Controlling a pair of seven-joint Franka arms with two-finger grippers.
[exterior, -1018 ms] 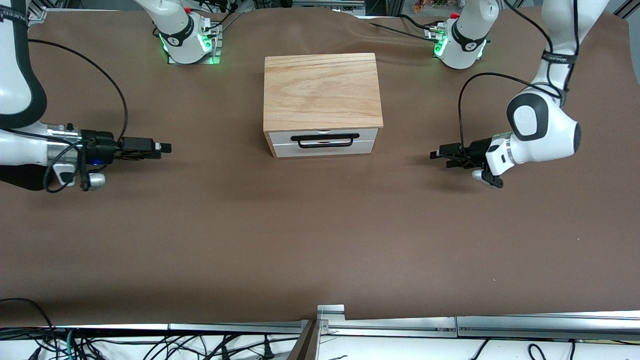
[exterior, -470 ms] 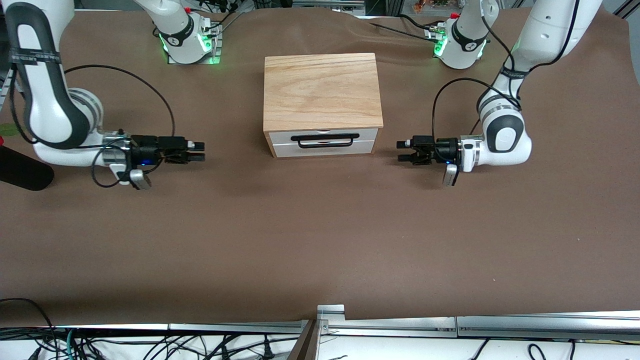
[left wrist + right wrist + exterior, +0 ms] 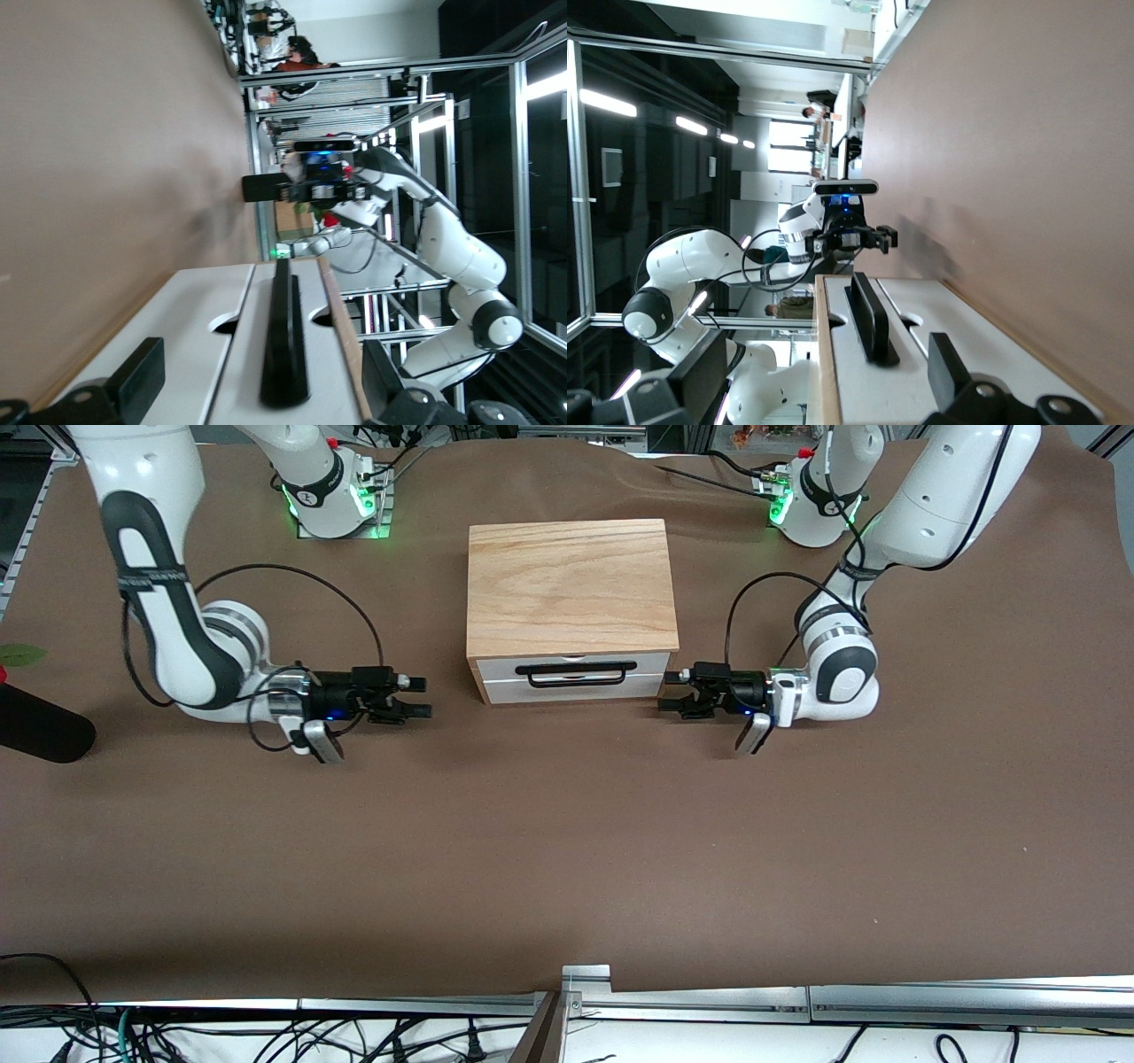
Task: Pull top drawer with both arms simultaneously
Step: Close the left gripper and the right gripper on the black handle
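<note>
Both arms have closed in on the box since the earlier frames. Left claw (image 3: 671, 691) went from well out toward the left arm's end of the table to just beside the box's front corner at that end. Right claw (image 3: 420, 697) moved in too, but bare table still lies between it and the box (image 3: 570, 584).

Left claw: well above the table, level with the drawer fronts, fingers (image 3: 675, 677) spread, nothing held. In the left wrist view its two fingers (image 3: 142, 376) stand apart on either side of the black handle (image 3: 283, 341), seen end-on, not touching it.

Right claw: high over the table, fingers (image 3: 415, 683) parted, empty. Right wrist view looks along the white drawer front with the handle (image 3: 871, 319) ahead, clear of the fingers (image 3: 943, 367).

Top drawer (image 3: 571, 666): shut, flush with the box front, handle (image 3: 576, 674) across its middle, notch in its top edge. Plain white panel (image 3: 576, 688) just under it. Box unmoved from the earlier frames.

Room: open brown table (image 3: 567, 850) in front of the drawer toward the front camera, nothing standing on it there. Box sits mid-table between the two arm bases (image 3: 335, 491), which glow green.

Surroundings: metal rail (image 3: 797, 1001) and cables at the near table edge; aluminium frame and dark panels in the wrist views.
</note>
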